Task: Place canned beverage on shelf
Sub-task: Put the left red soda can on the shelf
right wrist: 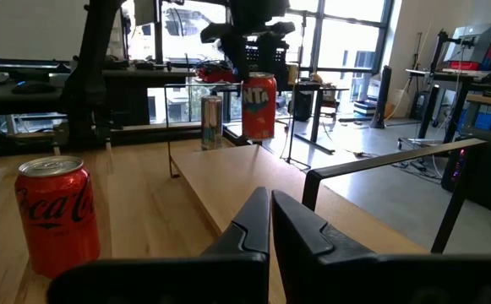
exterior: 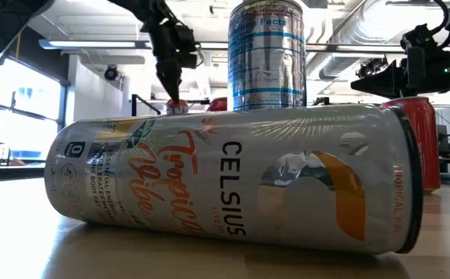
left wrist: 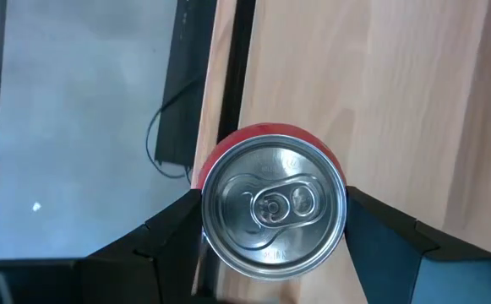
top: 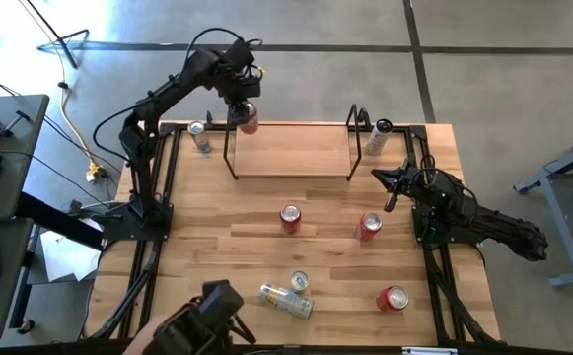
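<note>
My left gripper (top: 245,106) is shut on an upright red can (top: 249,120) over the far left corner of the shelf (top: 291,150), a light-wood board with a black wire frame at each end. The can also shows in the right wrist view (right wrist: 259,105) and from above in the left wrist view (left wrist: 272,211). Whether its base touches the board, I cannot tell. My right gripper (top: 390,185) is shut and empty, well above the table by the shelf's right end; its closed fingers show in the right wrist view (right wrist: 270,219). My left gripper pinches the red can between its two fingers (left wrist: 173,226), one on each side of the can's wall just below the top rim (left wrist: 344,207). The fingers come from above, pointing down. The can stays upright below the gripper, its lid facing up.
A silver can (top: 199,136) stands left of the shelf and another can (top: 380,133) right of it. Red cans (top: 290,217) (top: 369,227) (top: 393,298) stand mid-table. A silver can (top: 299,283) stands by a lying Celsius can (top: 286,301) near the front edge.
</note>
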Controlling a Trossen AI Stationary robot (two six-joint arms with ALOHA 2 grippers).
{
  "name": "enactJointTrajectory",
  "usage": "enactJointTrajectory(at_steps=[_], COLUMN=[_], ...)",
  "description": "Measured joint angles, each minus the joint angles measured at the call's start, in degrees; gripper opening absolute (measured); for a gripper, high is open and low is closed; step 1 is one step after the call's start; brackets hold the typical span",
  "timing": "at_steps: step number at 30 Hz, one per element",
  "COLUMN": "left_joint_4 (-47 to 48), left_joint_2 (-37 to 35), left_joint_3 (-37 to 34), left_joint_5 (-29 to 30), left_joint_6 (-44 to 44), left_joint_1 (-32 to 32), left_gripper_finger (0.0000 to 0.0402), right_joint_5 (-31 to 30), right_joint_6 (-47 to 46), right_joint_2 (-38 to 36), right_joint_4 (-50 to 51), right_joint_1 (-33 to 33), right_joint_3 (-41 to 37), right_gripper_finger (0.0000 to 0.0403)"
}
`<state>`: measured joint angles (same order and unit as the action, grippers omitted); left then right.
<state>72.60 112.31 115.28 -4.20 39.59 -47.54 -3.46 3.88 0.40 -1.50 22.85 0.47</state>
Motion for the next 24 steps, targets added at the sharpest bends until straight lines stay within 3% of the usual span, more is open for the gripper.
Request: enactJointTrajectory(at_steps=[7,24], left_joint_4=[-1.42,-1.73], left_joint_2=[3.13,4.11], left_joint_3=[0.0,-0.17], left_joint_5=[-2.83,-3.22], left_joint_6=[-0.95,-4.01], left_joint_1=[0.98,1.55], left_gripper_finger=[0.023,0.0242], right_joint_5=[0.0,0.0], right_joint_6=[0.0,0.0], right_joint_2=[0.0,0.0], right_joint_4=[0.0,0.0], right_joint_1=[-0.01,-0.02], right_joint_3=[0.0,-0.02], right_gripper_finger=[0.0,0.0])
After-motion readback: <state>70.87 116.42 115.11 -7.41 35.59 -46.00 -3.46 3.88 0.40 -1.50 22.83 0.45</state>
